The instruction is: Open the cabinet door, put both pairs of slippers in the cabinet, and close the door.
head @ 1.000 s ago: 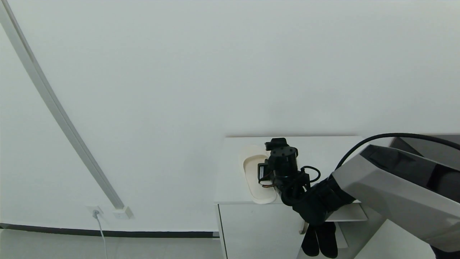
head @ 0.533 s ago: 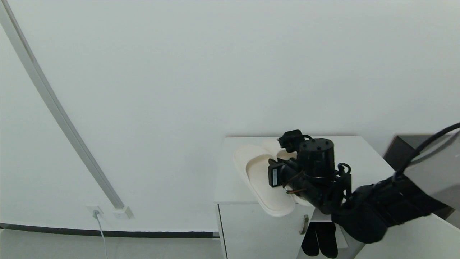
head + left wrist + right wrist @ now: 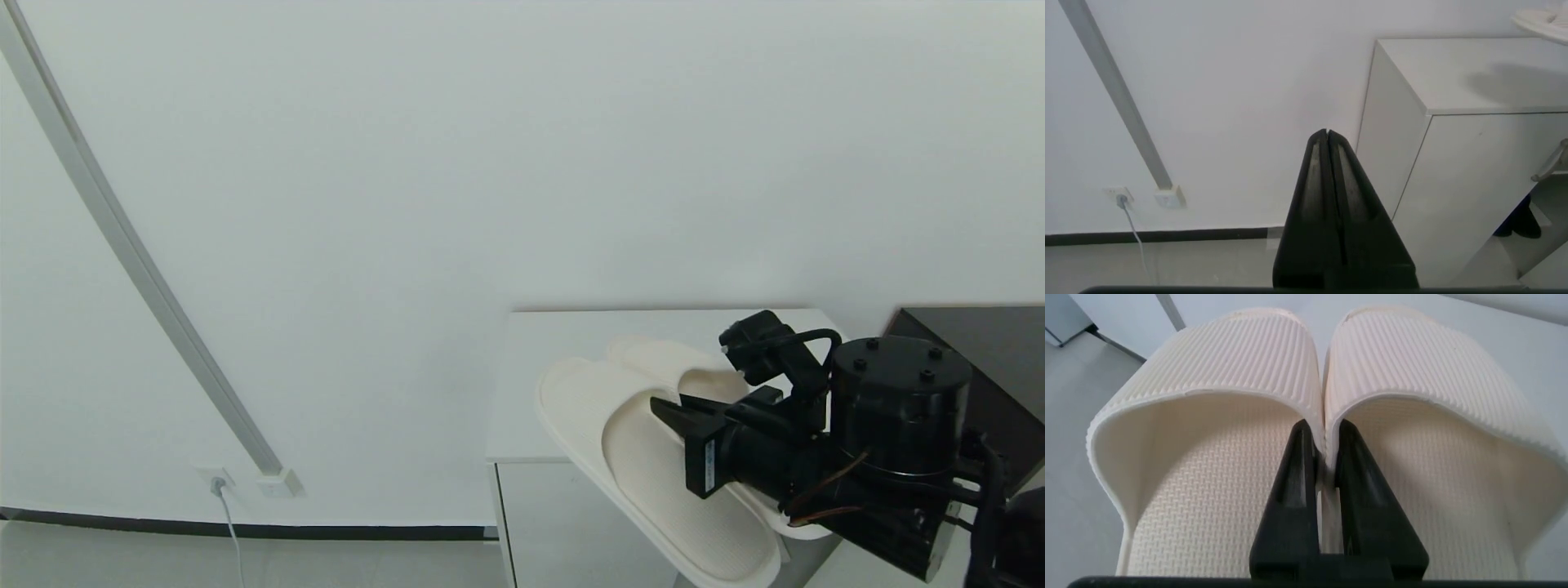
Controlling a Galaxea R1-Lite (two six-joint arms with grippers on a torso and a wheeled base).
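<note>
Plain white wall (image 3: 522, 163) behind, with a grey conduit strip (image 3: 122, 237) slanting down to a wall socket (image 3: 216, 482) near the floor. White cabinet (image 3: 555, 359) standing against that wall, on the robot's right.

Pair of cream slippers (image 3: 1208, 482) held side by side over the cabinet's front edge, covered toes toward the wall, heels well out past the edge. Right gripper (image 3: 1324, 433) coming in from the heel end, one finger inside each slipper, pinching the two touching inner walls together. Left gripper (image 3: 1328, 143) out beside the cabinet's left side, fingers pressed together, holding nothing.

Low on the cabinet front, below a door handle (image 3: 1553, 159), a dark pair of slippers (image 3: 1521, 222), apparently already on a shelf inside. Door's opening width hard to tell.

Step in hand, as a judgement: carrying the second pair from the cabinet top toward the opening. Next move likely calling for a descent in front of the cabinet. Firm pinch needed, given a hold on thin walls only. Then a level slide onto a shelf, clear of the door edge and the dark pair. Release and door closing not yet done.
</note>
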